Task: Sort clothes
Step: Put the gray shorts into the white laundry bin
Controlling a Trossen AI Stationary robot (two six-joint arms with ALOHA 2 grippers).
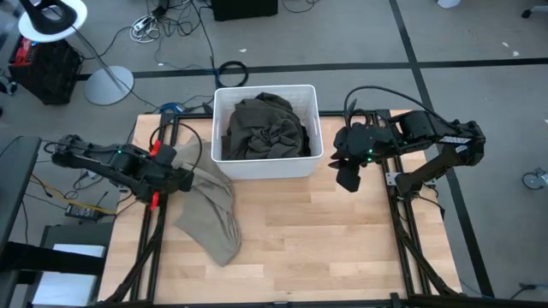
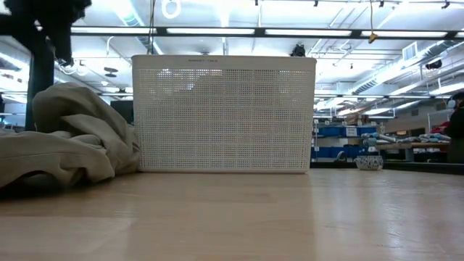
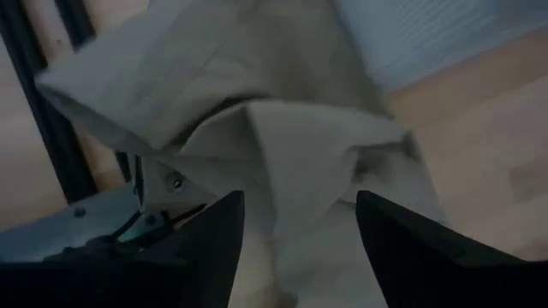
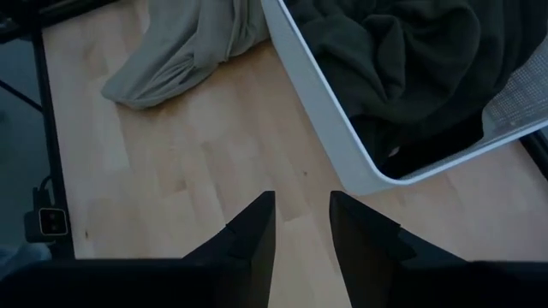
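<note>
Beige tan garment (image 1: 210, 214) lies spread on the wooden surface (image 1: 325, 248) by its left edge, just beside the white bin (image 1: 313, 128), w/ the left tool (image 3: 295, 248) right over it, fingers set wide w/ cloth bunched below them but not pinched yet. Olive green garment (image 1: 267, 127) is in the bin already; other clothes aren't visible. Right tool (image 4: 301, 224) hovers empty, gap narrow, over bare wood just right of the bin, so judging by this, sorting is partway: beige piece left to place.
</note>
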